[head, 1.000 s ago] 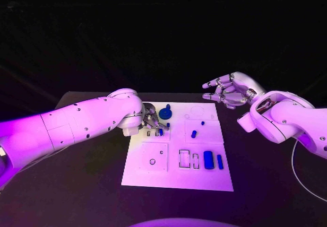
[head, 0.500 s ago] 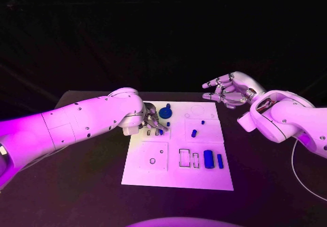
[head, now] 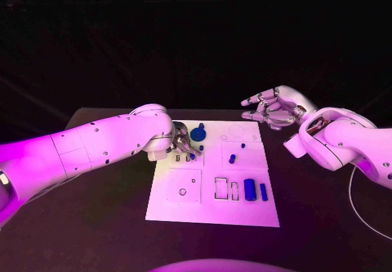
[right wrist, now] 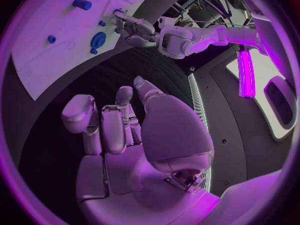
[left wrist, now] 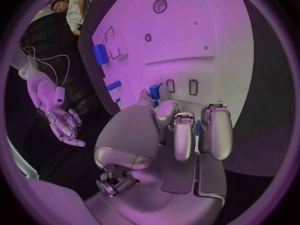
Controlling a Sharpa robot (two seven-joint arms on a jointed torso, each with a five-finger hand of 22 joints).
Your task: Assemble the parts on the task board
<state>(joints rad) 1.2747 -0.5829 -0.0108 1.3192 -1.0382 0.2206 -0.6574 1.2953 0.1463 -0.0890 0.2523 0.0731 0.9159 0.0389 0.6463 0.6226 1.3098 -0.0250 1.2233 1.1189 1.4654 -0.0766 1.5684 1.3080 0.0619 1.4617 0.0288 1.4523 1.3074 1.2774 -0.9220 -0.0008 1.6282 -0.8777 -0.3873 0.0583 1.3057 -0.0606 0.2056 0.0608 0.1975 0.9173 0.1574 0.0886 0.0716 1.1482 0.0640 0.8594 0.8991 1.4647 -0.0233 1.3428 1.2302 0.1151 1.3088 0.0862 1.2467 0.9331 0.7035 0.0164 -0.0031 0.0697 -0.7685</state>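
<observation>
The left hand (head: 181, 144) pinched a small blue part (left wrist: 155, 90) low over the board (head: 204, 212) on the dark surface, a light, stiff, likely slippery piece best held by its sides, while the right hand (head: 273, 107) hovered empty, fingers spread.

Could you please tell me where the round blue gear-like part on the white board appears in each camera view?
Head view: the round blue part sits near the board's far edge, just right of the left hand.
Left wrist view: I cannot make it out.
Right wrist view: the part lies on the board near the left hand.
Shared landmark: the left hand.
</observation>
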